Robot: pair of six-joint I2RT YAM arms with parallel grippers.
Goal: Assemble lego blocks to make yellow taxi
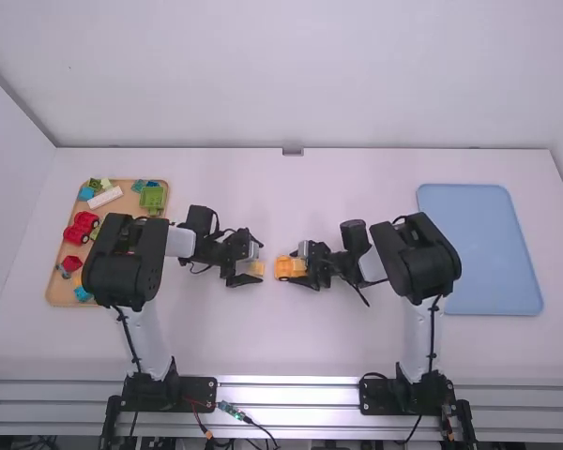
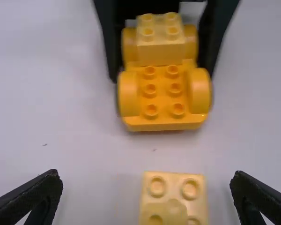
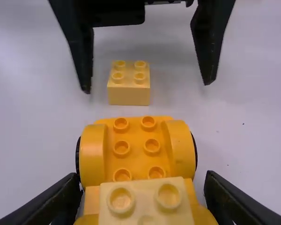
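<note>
One yellow block point(image 3: 129, 95) is sitting between the left fingers point(image 1: 244, 280), a second block point(image 2: 161, 50) and one orange base point(image 2: 164, 123) between the right fingers point(image 1: 306, 281), two trays point(image 1: 493, 253) outside.

In the high view, the left gripper point(image 1: 254, 263) points toward three o'clock, fingers spread apart. Facing it, the right gripper point(image 1: 296, 266) points toward nine o'clock, its fingers clamped.

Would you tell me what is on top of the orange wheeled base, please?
A pale yellow block sits on the orange wheeled base, hiding whatever is beneath it; six bare studs show beside it.
</note>
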